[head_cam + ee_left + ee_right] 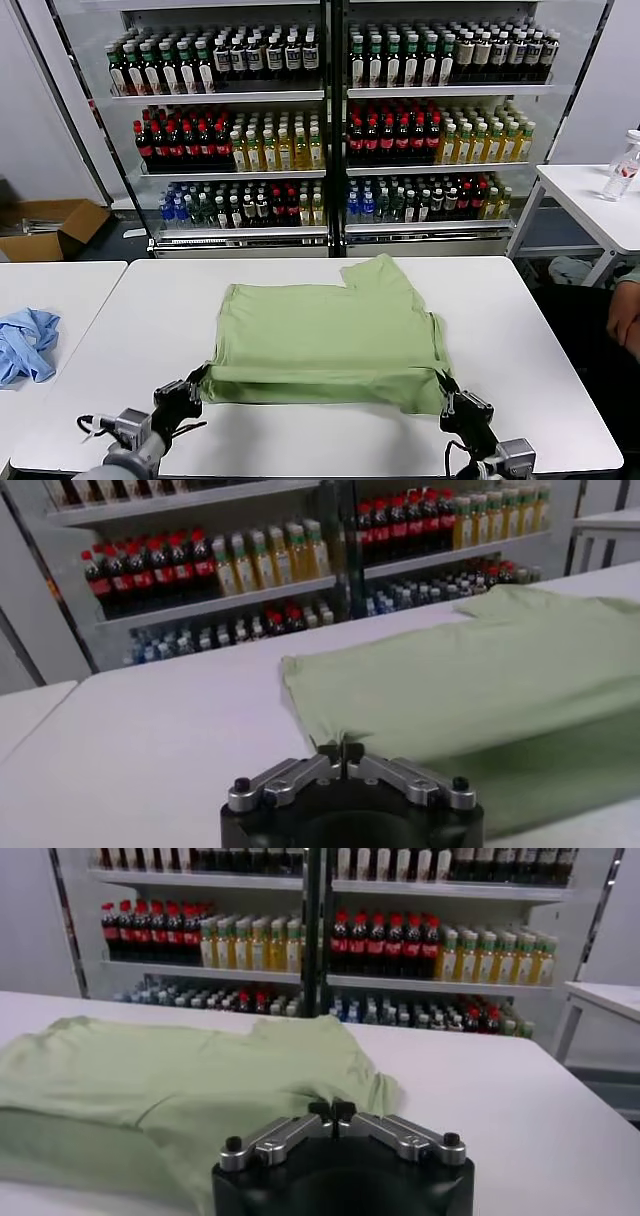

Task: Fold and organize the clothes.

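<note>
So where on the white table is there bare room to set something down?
White table: bare between the green shirt and both side edges, plus a far strip toward the shelves. Crowded at the near edge: left hand and right hand pinch the shirt's corners.

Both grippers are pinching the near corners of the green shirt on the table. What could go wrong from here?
1. The left gripper and right gripper each pinch only a small bit of the light green shirt; a corner could slip out mid-fold.
2. Uneven arm motion may skew the fold.
3. The far sleeve lies bunched and might stay crooked.
</note>
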Controlling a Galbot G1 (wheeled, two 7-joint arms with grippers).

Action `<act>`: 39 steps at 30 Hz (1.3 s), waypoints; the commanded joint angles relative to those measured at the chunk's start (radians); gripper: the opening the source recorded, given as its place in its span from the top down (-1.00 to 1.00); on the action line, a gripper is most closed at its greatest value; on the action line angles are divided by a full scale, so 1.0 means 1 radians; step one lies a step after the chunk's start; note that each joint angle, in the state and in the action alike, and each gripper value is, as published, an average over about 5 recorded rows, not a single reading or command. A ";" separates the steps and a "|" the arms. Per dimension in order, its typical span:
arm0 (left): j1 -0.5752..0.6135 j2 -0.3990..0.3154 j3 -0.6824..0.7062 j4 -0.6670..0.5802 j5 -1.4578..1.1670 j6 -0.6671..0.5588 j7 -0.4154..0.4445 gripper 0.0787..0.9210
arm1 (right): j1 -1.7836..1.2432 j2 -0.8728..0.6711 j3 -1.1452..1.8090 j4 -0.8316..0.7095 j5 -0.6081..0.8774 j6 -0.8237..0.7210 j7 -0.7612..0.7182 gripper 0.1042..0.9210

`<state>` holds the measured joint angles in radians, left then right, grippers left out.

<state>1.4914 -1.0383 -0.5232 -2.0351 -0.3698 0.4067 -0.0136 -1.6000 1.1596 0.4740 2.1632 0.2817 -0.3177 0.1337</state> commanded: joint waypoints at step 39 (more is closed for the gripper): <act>-0.061 -0.003 0.033 0.026 -0.126 0.028 -0.046 -0.68 | -0.012 0.012 0.039 -0.003 0.026 -0.081 0.061 -0.62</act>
<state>1.3663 -1.0495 -0.4706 -1.9262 -0.4244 0.4231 -0.0476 -1.5611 1.1739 0.4873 2.1164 0.2946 -0.3936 0.1905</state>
